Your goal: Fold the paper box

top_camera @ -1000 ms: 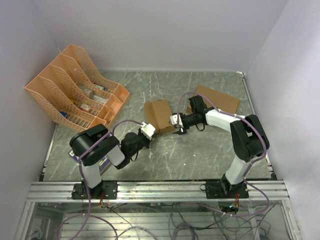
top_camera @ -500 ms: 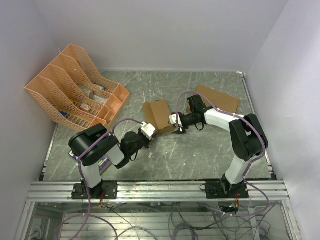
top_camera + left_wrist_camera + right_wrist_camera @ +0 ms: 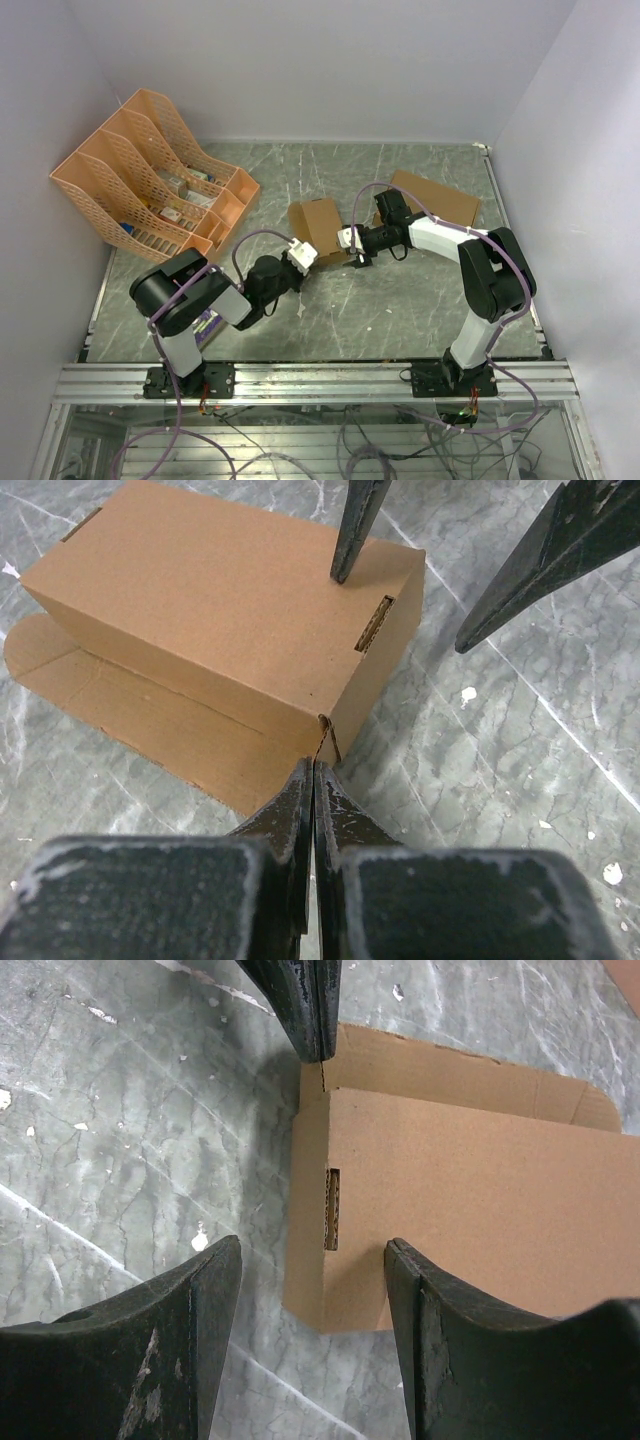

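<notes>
Showing one flap (image 3: 120, 715) unfolded, the otherwise formed paper box (image 3: 318, 228) is straddled by the part-open right gripper (image 3: 310, 1248) and touched by the closed left gripper (image 3: 314, 780).

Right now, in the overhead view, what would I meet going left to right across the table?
In order: orange rack → paper box → brown cardboard.

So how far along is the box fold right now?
Done: the paper box body looks squared up. In hand: open right gripper straddles one end, shut left gripper sits at a corner. Left: a long flap lies flat on the table, not folded in.
</notes>
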Motion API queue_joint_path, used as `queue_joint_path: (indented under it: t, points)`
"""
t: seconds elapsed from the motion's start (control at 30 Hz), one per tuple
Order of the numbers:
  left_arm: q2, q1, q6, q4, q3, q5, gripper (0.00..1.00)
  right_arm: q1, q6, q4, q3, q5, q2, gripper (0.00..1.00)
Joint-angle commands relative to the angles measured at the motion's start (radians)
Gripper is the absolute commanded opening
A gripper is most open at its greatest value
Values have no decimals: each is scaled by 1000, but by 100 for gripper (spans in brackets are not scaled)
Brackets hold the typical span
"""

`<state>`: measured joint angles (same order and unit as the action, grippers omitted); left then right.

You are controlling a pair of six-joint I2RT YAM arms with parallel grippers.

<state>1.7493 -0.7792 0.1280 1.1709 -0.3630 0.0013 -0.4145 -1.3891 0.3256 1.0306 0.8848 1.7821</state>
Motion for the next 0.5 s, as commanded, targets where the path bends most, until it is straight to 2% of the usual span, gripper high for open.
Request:
queue_joint_path:
  t: [0.0, 0.2, 0.47]
  points:
    - [-38, 10, 51, -27, -50, 30, 7, -9, 15, 64, -4, -46, 33, 58]
    - [-51, 10, 64, -122, -104, 21, 7, -12, 13, 66, -3, -46, 34, 58]
    - [-57, 10, 2, -206, -169, -23, 7, -18, 13, 66, -2, -49, 35, 59]
